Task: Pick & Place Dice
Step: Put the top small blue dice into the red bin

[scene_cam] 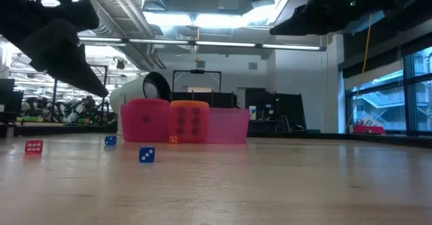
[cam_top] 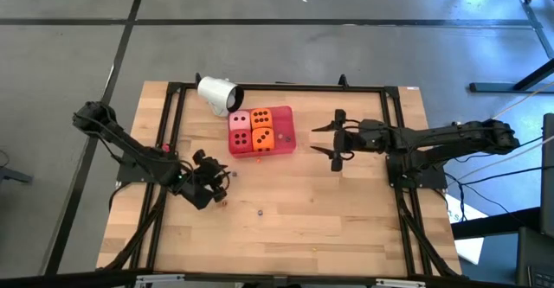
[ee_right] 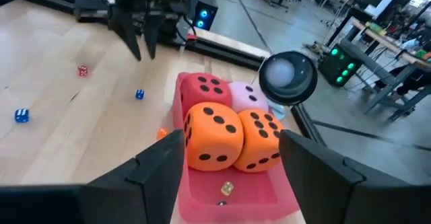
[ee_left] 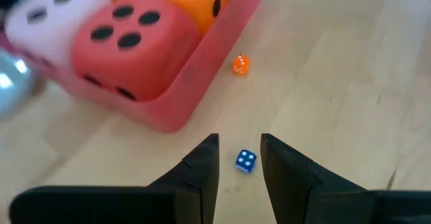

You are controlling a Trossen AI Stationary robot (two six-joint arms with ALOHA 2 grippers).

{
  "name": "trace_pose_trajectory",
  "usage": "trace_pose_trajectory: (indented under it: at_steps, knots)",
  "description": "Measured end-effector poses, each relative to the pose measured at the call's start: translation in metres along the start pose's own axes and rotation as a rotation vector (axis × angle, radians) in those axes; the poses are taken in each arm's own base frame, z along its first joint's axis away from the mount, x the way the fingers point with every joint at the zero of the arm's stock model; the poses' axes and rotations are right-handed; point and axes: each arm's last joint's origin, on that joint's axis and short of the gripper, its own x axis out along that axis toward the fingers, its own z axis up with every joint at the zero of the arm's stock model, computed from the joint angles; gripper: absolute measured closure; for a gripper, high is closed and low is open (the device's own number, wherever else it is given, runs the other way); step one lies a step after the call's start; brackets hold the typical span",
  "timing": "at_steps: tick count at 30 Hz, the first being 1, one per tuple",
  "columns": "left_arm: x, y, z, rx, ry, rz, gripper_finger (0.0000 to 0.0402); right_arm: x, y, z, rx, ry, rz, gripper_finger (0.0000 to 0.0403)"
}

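Four soft cubes sit packed in the flat red tray (cam_top: 286,134): pale pink (cam_top: 239,120), red (cam_top: 240,138) and two orange (cam_top: 261,118) (cam_top: 263,137). Several tiny dice lie on the wood. My left gripper (ee_left: 240,146) is only slightly open just off the tray's near-left corner, its fingers on either side of a tiny blue die (ee_left: 245,161) without touching it. A tiny orange die (ee_left: 241,64) lies by the tray wall. My right gripper (cam_top: 336,140) hovers open to the right of the tray, pointing at it. The white cup (cam_top: 216,92) lies on its side beside the tray's far-left corner.
More tiny dice lie loose on the near side of the tray: a red one (ee_right: 83,70) and another blue one (ee_right: 21,115). A pale tiny die (ee_right: 227,188) lies inside the tray. A black frame (cam_top: 277,86) borders the wooden tabletop.
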Motion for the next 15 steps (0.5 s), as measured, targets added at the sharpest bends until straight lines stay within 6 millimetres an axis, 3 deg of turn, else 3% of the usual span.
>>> trace_pose_trajectory:
  at_steps: [5,15]
  knots:
    - [0.0022,0.0028,-0.0055,-0.101,0.012,0.002,0.0299,-0.0001,-0.0016,0.0047,-0.048,-0.047,-0.017,0.016]
    - [0.0095,0.0016,-0.0104,0.003,0.016,-0.07,0.0268,-0.0002,-0.0024,0.007,-0.133,-0.07,-0.029,0.016]
